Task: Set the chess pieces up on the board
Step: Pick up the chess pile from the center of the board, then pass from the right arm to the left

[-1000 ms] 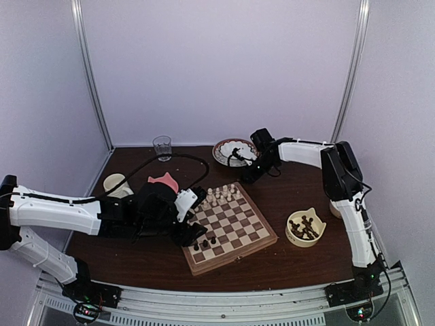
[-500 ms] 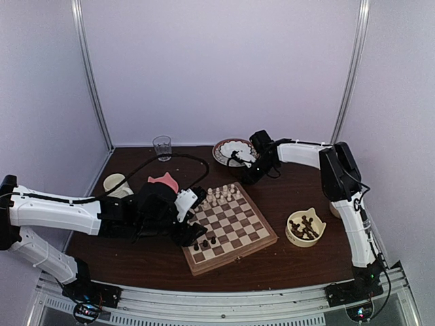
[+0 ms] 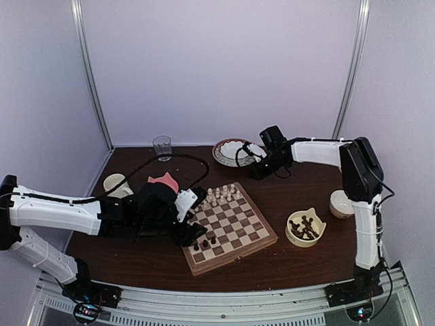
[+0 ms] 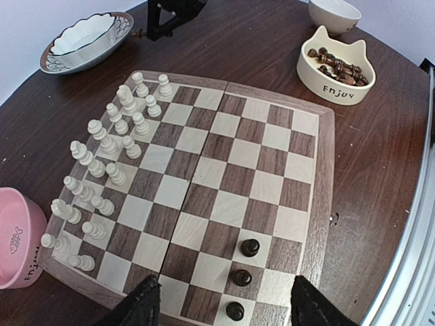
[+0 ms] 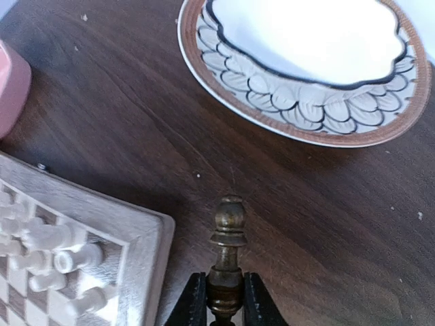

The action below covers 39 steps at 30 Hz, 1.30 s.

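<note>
The board [image 3: 239, 224] lies mid-table, also in the left wrist view [image 4: 231, 170]. Cream-white chessmen [image 4: 112, 146] fill its far-left rows. Three dark brown pawns [image 4: 242, 277] stand in a line near its near-left corner, also seen from above [image 3: 205, 242]. More dark chess pieces [image 4: 338, 62] lie in a cream cat-eared bowl [image 3: 306, 228]. My left gripper [image 4: 228, 309] [image 3: 195, 234] is open and empty, over the board's left edge beside the three pawns. My right gripper [image 5: 225, 302] [image 3: 257, 172] is shut on one dark brown chessman [image 5: 228, 244], above the tabletop between the board's corner and a plate.
A patterned plate [image 3: 230, 151] [image 5: 306, 75] sits at the back. A pink bowl [image 3: 163, 182] [image 4: 17, 238] and a cream cup [image 3: 114, 183] are left of the board. A glass [image 3: 162, 146] stands at the back left. A small white bowl [image 3: 341, 204] is at the right.
My right arm has swung to the right with the dark chessman in it, uncovering the small white bowl. The left arm and the three pawns have not moved.
</note>
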### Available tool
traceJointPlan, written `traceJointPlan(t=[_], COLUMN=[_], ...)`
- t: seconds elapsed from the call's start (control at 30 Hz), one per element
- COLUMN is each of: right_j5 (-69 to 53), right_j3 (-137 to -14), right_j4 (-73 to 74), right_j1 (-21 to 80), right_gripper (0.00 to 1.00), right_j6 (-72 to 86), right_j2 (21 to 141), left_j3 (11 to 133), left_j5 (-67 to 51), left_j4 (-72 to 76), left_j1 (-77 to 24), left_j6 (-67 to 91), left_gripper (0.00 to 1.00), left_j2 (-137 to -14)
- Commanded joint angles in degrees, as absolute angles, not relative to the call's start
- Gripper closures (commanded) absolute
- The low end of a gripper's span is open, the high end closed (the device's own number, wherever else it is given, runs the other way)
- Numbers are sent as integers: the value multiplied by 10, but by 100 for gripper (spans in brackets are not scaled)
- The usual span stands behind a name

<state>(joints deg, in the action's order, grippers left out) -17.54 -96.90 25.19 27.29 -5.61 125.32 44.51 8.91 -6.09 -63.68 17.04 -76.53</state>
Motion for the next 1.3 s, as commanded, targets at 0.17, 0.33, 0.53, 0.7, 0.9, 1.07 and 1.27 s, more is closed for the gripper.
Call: traceJointPlan(t=[0.17,0.33,0.53,0.7,0.9,1.07,1.27], right_j5=[-229,-233,-244,-271,-255,-270,-269], right_j3=[-773,-672,-540,-502,-512,-508,-507], right_j4=[125,96,-25,-105,-110,-131,-130], right_j1=[280,327,383,446,511,536,559], right_gripper=[88,88,88,88,88,88,87], right_j6=[131,134,150,130,93,92,68], right_j2=[1039,947,862,874,890,886,874], left_j3=[448,444,419,401,354,348,357], left_j5=[76,67,30,12,-135,-165,-223], left_j4=[-33,-24,13,39,110,123,145], left_j1=[-634,-634,-627,-612,-527,-522,-522], left_j6=[192,201,208,199,271,278,276], left_gripper=[34,32,12,5,8,10,27], left_j2=[-761,-760,-737,-716,-687,-675,-699])
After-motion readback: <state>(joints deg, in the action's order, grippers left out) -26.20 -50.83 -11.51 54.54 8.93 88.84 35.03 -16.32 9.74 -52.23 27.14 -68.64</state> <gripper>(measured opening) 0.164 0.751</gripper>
